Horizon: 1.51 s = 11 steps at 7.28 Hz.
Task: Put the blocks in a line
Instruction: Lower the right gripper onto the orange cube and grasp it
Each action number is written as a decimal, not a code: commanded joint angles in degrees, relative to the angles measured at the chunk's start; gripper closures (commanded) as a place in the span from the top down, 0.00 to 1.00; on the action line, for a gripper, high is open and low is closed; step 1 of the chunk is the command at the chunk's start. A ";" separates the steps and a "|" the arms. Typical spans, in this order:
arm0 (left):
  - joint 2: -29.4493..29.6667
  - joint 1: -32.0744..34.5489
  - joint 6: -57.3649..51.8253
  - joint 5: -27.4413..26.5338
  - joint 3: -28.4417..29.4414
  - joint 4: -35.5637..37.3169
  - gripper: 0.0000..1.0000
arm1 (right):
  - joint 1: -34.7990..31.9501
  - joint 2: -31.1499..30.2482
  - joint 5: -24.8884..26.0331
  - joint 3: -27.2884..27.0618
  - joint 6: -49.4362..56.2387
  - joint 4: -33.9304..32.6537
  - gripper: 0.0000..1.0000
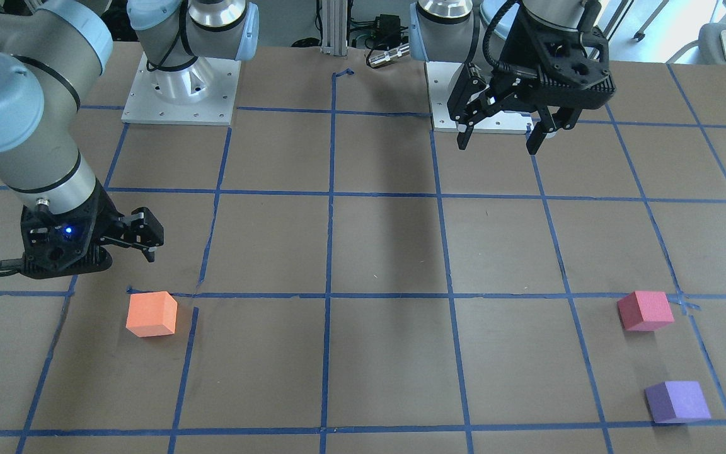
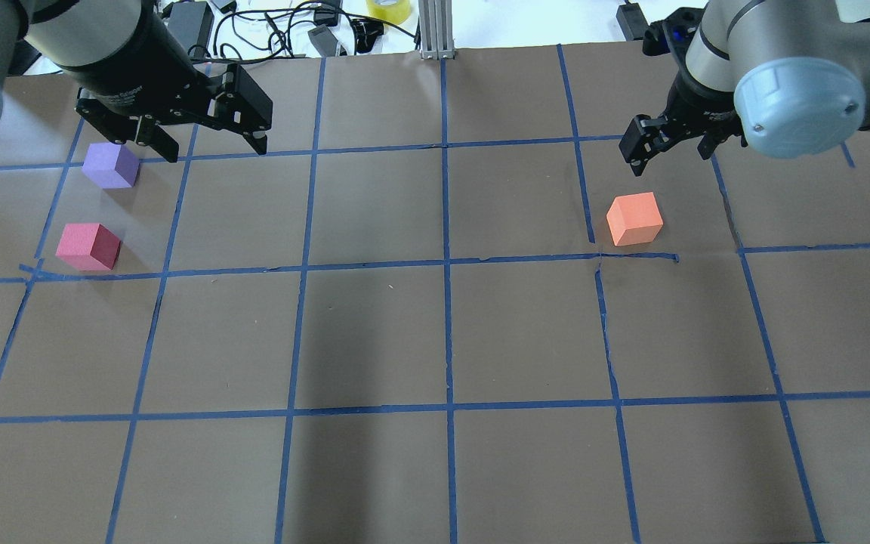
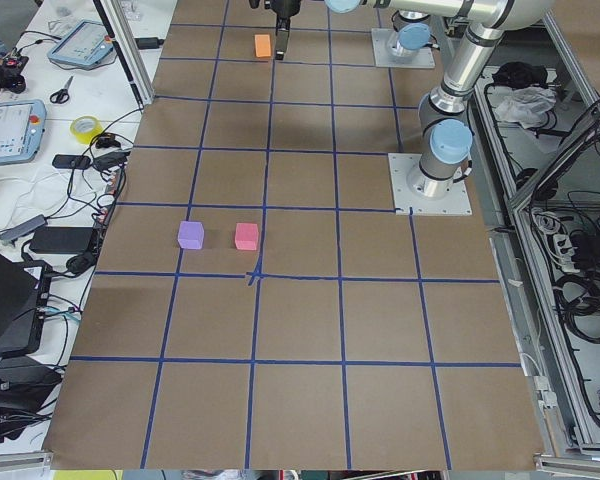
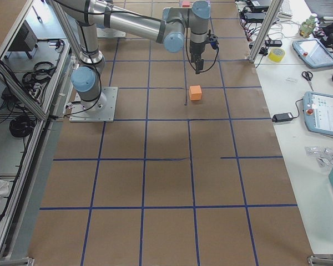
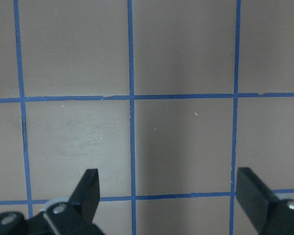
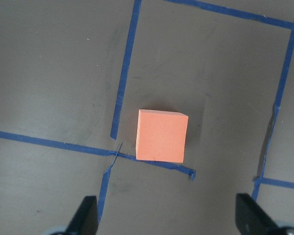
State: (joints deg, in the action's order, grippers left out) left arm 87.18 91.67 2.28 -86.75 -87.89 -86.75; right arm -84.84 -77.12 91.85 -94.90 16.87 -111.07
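Note:
The orange block [image 2: 634, 218] sits on the brown table right of centre; it also shows in the front view [image 1: 152, 313] and the right wrist view [image 6: 161, 135]. My right gripper [image 2: 669, 151] [image 6: 169, 215] is open and empty, hovering above the orange block without touching it. The pinkish-red block [image 2: 88, 246] [image 1: 645, 310] and the purple block [image 2: 111, 165] [image 1: 678, 401] sit close together at the far left. My left gripper [image 2: 212, 147] [image 1: 501, 135] is open and empty, held high; its wrist view [image 5: 169, 196] shows only table, no block.
Blue tape lines [image 2: 446, 264] mark a grid on the brown table. The arm bases [image 1: 180, 94] stand at the robot's edge. Cables and a yellow tape roll [image 2: 388, 9] lie beyond the far edge. Tablets and tools lie on side benches [image 3: 10, 130].

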 commanded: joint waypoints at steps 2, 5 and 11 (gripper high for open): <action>0.18 0.00 0.00 0.00 0.00 0.00 1.00 | 0.12 7.58 0.34 -0.02 0.53 -6.78 1.00; -0.08 0.00 0.00 0.00 -0.09 -0.09 1.00 | 1.79 12.33 0.43 -0.02 0.45 -6.88 1.00; -0.08 0.00 0.00 0.00 0.00 -0.09 1.00 | 1.70 16.47 -0.44 0.15 -0.43 -6.62 1.00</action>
State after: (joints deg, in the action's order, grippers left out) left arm 87.18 91.67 2.28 -86.75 -87.96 -86.83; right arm -83.13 -61.77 91.38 -94.73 16.47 -117.72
